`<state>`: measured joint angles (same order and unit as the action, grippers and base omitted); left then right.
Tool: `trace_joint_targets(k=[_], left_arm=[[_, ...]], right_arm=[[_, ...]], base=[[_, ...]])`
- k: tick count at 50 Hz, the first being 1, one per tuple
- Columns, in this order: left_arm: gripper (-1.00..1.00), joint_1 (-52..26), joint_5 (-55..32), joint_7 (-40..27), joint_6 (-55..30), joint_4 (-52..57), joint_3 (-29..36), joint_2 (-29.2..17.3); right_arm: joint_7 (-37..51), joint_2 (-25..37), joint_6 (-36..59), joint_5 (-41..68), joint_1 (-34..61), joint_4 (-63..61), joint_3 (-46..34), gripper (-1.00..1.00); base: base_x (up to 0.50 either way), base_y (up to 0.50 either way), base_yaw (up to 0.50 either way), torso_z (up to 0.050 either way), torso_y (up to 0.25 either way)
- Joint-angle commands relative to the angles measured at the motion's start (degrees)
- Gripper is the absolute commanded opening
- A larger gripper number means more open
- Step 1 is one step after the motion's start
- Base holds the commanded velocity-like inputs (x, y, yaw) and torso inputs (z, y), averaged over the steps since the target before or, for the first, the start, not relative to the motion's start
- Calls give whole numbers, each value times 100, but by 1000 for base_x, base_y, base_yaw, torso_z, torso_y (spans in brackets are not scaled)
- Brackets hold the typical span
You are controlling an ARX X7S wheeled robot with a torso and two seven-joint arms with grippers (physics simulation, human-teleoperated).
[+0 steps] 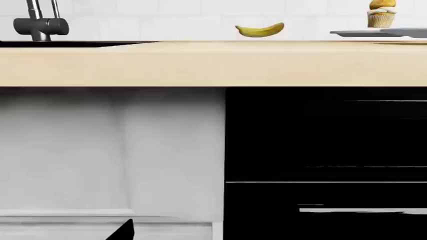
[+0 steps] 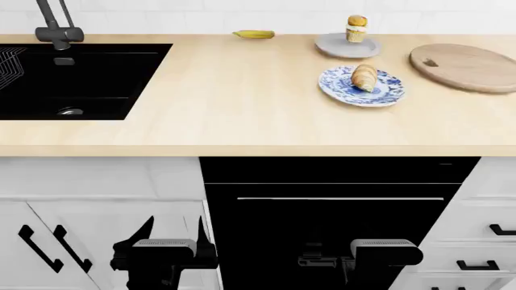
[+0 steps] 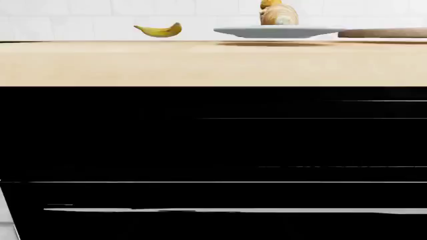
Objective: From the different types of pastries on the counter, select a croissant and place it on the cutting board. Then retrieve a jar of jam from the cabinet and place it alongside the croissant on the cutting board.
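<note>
Head view: croissant point(image 2: 364, 77) on blue plate point(image 2: 361, 86) beside empty board point(image 2: 465, 66), both grippers low by cabinet fronts, finger spread indeterminate; likely hazards: cupcake point(image 2: 356, 28) grabbed instead, or arm clipping counter point(image 2: 241, 96) edge on rising.

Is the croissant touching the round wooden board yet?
Apart. The head view shows the croissant on the blue-patterned plate, with bare counter before the cutting board.

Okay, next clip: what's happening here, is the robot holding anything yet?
No. Both arms hang low in front of the cabinets, left gripper open, right gripper unclear. The croissant lies on the blue-and-white plate, the cupcake stands on the grey plate, and the cutting board is bare. No jam jar visible.
</note>
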<state>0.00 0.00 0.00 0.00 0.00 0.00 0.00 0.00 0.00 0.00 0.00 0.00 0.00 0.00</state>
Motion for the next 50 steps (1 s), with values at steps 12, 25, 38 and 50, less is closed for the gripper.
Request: trace_joint_targets(k=[12,25,38,50], left_arm=[[100,-68,-275,-285,-61,-36,328,-265],[100,-170,-412,-435,-128,-33,449,-380],[100,-209,-437,-545,-182,-51,592,-485],[100,-253,-658,-581,-1590,1511,718,-665]], right_arm=[[364,263,33,270,-8,-26,-328,100],[517,383,72,392,6,-44,-459,100],[617,452,23,521,8,-64,-556,100],[661,702,1393,949,65,-1336,-521,100]], base=[[0,-1,0,0,0],[0,-259,0,0,0],[0,-265,0,0,0],[0,-12,0,0,0]])
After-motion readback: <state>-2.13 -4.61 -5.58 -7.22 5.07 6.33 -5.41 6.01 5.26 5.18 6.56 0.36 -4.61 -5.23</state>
